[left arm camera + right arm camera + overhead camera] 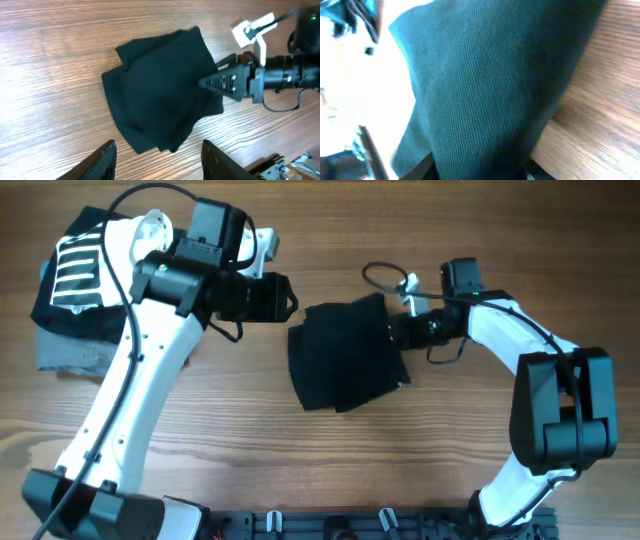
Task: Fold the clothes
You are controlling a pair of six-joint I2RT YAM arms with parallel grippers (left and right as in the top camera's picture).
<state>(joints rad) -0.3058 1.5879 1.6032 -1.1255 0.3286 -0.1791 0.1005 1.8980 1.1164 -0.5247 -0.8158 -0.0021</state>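
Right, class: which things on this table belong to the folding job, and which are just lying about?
Belong to the job:
black T-shirt
left gripper, open beside it
right gripper, at its right edge

Also belong to the job, in the folded pile:
striped garment
grey garment

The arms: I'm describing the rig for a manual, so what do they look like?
The left arm and right arm have white rounded links and black boxy joints, with thin black cables looping alongside. The left end effector and right end effector are black.
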